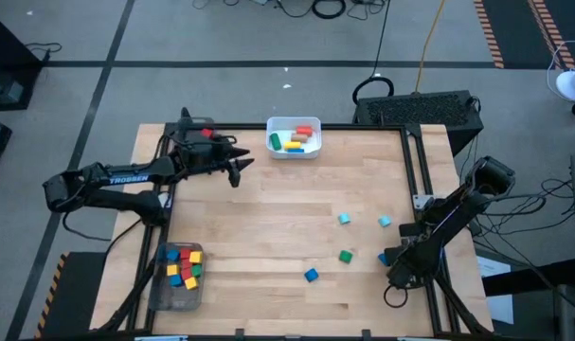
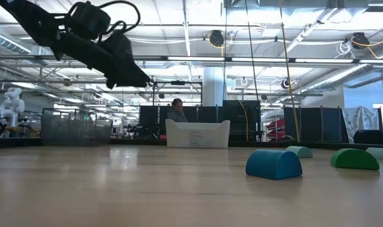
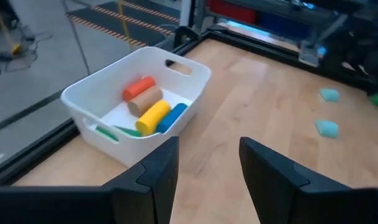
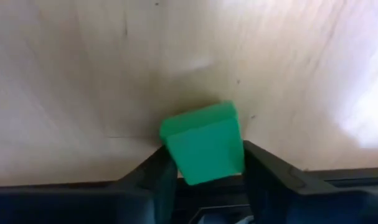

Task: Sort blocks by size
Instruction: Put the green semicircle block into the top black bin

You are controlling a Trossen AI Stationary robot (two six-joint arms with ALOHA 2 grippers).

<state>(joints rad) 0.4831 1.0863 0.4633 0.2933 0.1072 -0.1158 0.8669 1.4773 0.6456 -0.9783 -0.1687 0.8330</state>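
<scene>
Gripping a green block, your right pincer sits low at the right edge of the tabletop.

Your right pincer's two fingers press against the block's sides, so it is closed on the block, just above the wood. Your left pincer hangs above the tabletop's far left part, its fingers parted with nothing between them, facing the white bin. That bin, at the far edge, holds long pieces in red, tan, yellow, blue and green. You see the clear tray at the near left corner holding small cubes in red, blue, yellow and green. Loose on the right half lie a green block, a blue block and two pale teal blocks, all apart from one another.
</scene>
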